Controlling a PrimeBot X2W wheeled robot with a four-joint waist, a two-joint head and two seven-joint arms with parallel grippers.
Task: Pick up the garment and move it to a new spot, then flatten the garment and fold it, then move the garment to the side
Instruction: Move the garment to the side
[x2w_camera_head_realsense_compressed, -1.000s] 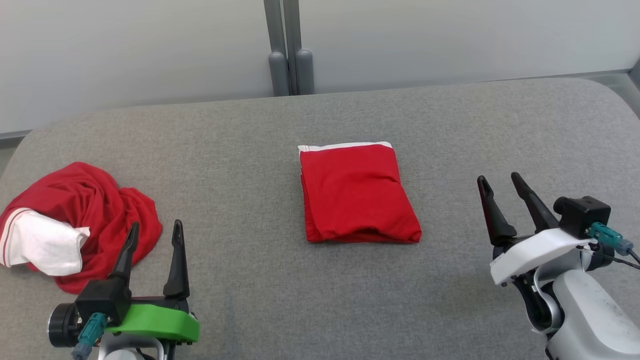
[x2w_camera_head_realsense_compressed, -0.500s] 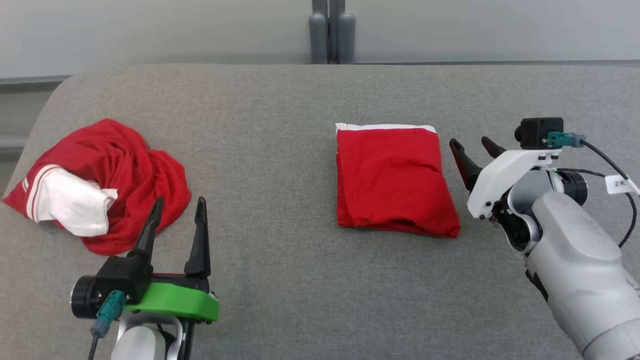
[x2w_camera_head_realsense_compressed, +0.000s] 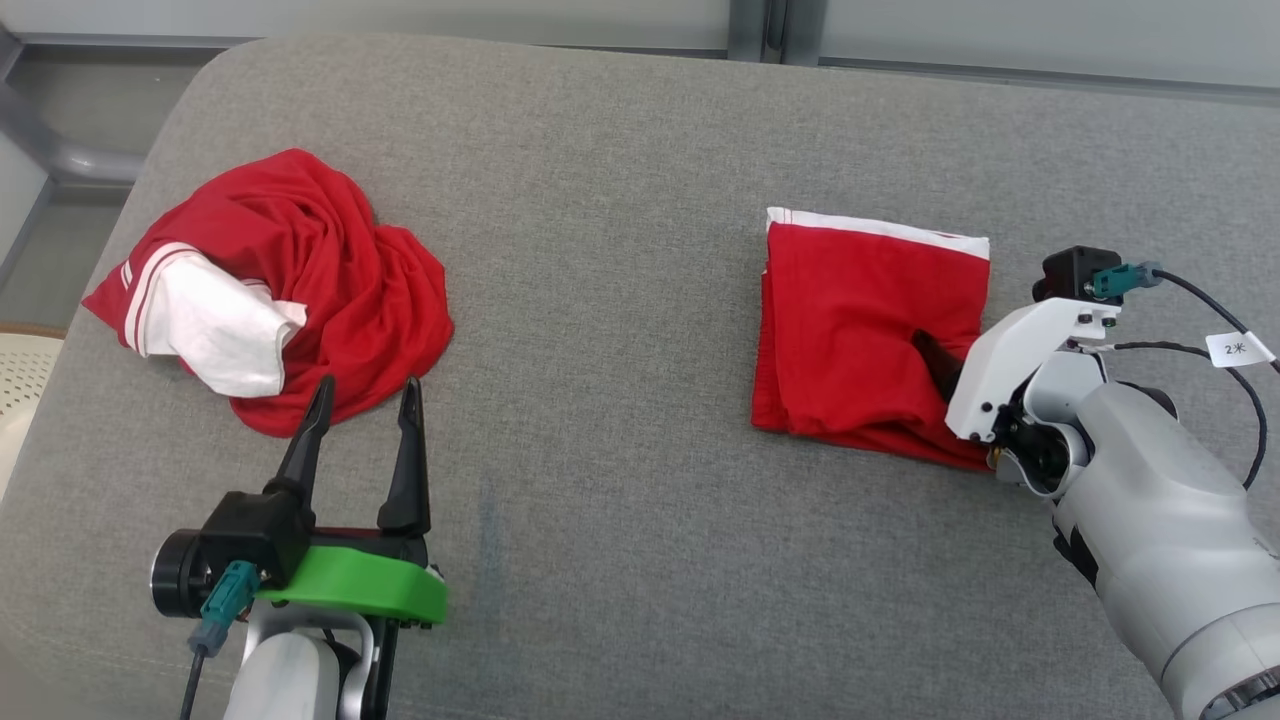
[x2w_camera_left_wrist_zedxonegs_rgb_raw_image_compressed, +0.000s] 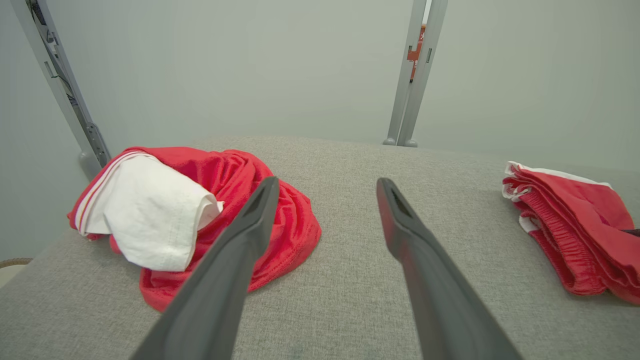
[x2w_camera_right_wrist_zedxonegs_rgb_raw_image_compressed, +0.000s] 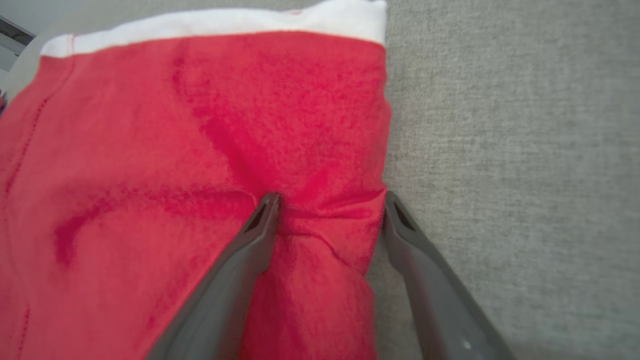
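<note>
Here the folded garment (x2w_camera_head_realsense_compressed: 860, 320), red with a white band along its far edge, lies flat on the right half of the grey cloth-covered worktop (x2w_camera_head_realsense_compressed: 600, 400). The right pincer (x2w_camera_right_wrist_zedxonegs_rgb_raw_image_compressed: 331, 200) is down on the folded garment's right-hand side with its jaws spread wide. One finger presses on the red cloth, the other sits just at the cloth's edge against the worktop, and a low ridge of fabric stands between them without being squeezed. The left pincer (x2w_camera_head_realsense_compressed: 366, 388) is open too and holds nothing. It hangs above the near left part of the worktop, its tips just short of a crumpled garment (x2w_camera_head_realsense_compressed: 330, 260), a red heap with a white sleeve turned out, well apart from the folded one.
</note>
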